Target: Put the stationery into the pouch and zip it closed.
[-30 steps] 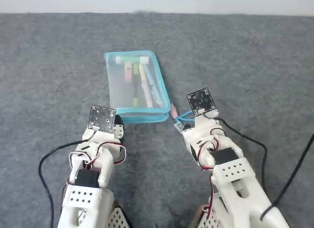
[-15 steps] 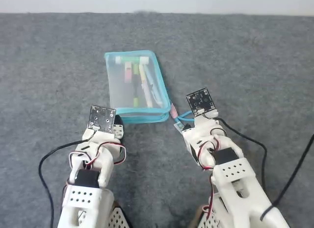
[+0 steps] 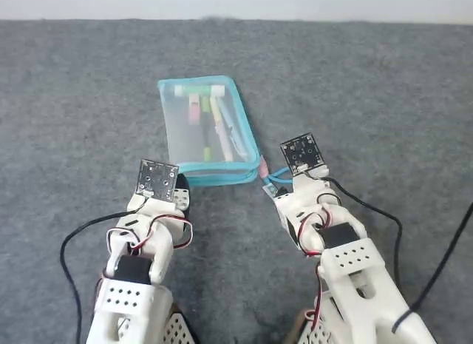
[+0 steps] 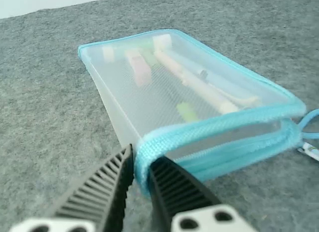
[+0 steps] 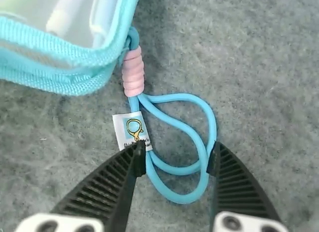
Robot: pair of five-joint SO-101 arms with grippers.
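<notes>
A clear pouch [image 3: 203, 129] with a turquoise zip edge [image 4: 214, 124] lies on the grey carpet, with pens and markers [image 4: 194, 85] inside. My left gripper [image 4: 141, 167] is shut on the pouch's near corner, pinching the turquoise edge [image 3: 179, 183]. My right gripper [image 5: 175, 154] stands open around the blue cord loop [image 5: 187, 157] that hangs from the pink zip pull [image 5: 133, 72] at the pouch's other near corner [image 3: 260, 166]. The loop lies between the fingers, touching neither clearly.
Grey carpet [image 3: 369, 100] stretches on all sides of the pouch. A pale wall edge [image 3: 236, 4] runs along the far side. Black cables [image 3: 414, 255] trail beside both arms near the front.
My left gripper has shifted slightly right with the pouch's corner, and the pouch has turned a little. The right arm has stayed still.
</notes>
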